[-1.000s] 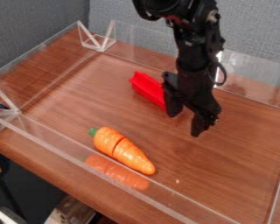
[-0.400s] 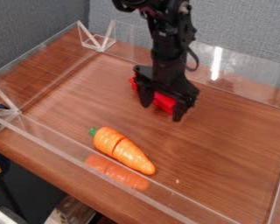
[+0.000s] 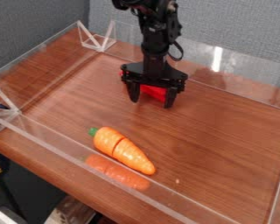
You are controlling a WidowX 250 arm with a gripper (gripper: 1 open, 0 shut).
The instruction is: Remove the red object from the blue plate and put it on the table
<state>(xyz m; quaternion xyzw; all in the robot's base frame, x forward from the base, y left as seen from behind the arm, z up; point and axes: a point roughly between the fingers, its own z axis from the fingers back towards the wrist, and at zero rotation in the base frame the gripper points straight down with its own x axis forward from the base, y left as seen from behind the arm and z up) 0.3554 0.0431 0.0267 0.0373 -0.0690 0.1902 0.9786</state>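
Note:
The red object [image 3: 156, 88] is a small bright red block lying on the glossy wood-grain table [image 3: 73, 92], about midway across, toward the back. No blue plate is in view. My gripper [image 3: 153, 94] hangs from the black arm [image 3: 157, 31] and points down over the block. Its two black fingers [image 3: 130, 92] stand spread, one on each side of the block, with red showing between them. I cannot tell whether the fingers touch the block.
An orange carrot [image 3: 122, 150] with a green tip lies near the front wall. Low clear acrylic walls [image 3: 38, 131] edge the table all round. A clear triangular bracket [image 3: 101, 39] stands in the back left corner.
The gripper has moved left from beside the red block to straddle it. The block has shifted a little toward the back left. The carrot has not visibly moved.

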